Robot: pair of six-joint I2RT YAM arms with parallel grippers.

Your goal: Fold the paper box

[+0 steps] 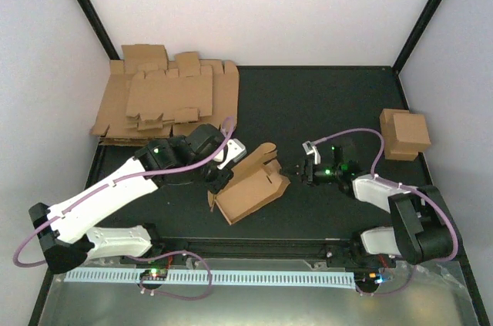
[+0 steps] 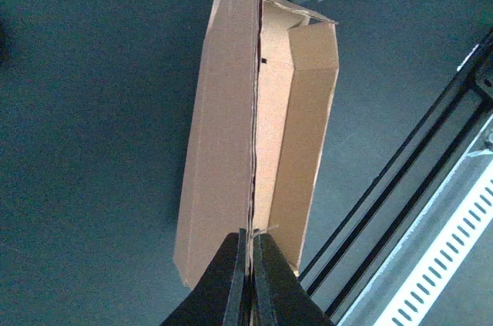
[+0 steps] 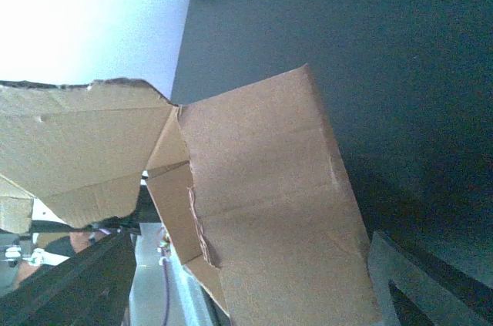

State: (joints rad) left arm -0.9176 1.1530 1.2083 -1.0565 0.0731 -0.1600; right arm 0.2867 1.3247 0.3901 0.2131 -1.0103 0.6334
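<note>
The paper box (image 1: 250, 185) is a half-folded brown cardboard blank lying at the middle of the black table, its flaps standing up. My left gripper (image 1: 221, 179) is shut on a thin wall at the box's left end; in the left wrist view the black fingers (image 2: 231, 280) pinch that cardboard edge (image 2: 254, 149) seen end-on. My right gripper (image 1: 297, 172) is open at the box's right end. In the right wrist view a broad panel (image 3: 269, 203) fills the space between its widely spread fingers (image 3: 85, 287), and I see no contact.
A pile of flat brown blanks (image 1: 166, 99) lies at the back left. A finished small box (image 1: 404, 133) stands at the right edge. A white ribbed rail (image 1: 231, 276) and black frame bars run along the near edge.
</note>
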